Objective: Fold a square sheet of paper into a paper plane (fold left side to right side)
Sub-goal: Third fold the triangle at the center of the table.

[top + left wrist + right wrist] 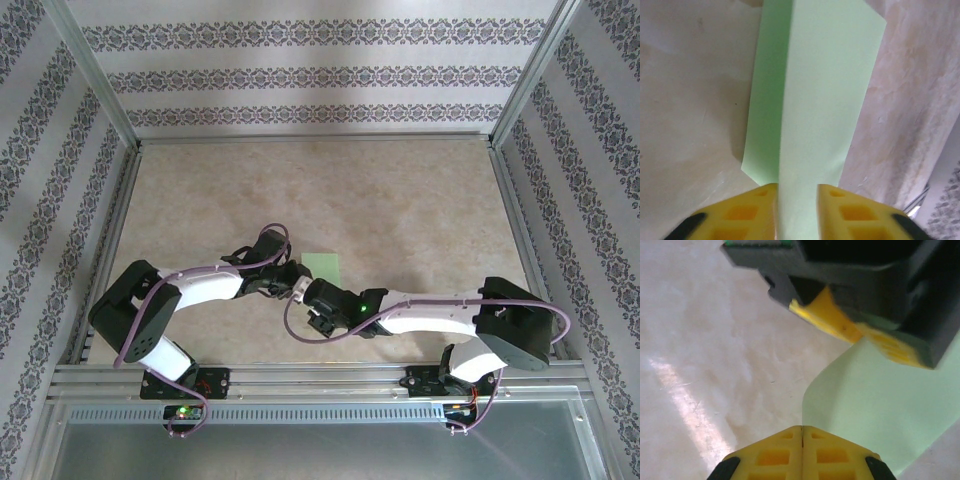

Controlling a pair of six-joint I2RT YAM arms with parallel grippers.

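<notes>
The square sheet of paper (323, 265) is light green and lies near the middle of the table, partly lifted and curled. In the left wrist view the paper (825, 90) runs up between the parted yellow fingers of my left gripper (797, 187), which stands open around it. In the right wrist view my right gripper (802, 429) is shut, with the curled edge of the paper (875, 405) running into the seam between its fingertips. My left gripper (862, 332) sits just beyond, over the same sheet. From above, the two grippers meet at the paper's near left corner (298, 285).
The table top (400, 200) is beige and marbled. Aluminium rails (320, 380) run along the near edge, and patterned walls close in the sides and back. Both arms reach inward from their bases at the near edge.
</notes>
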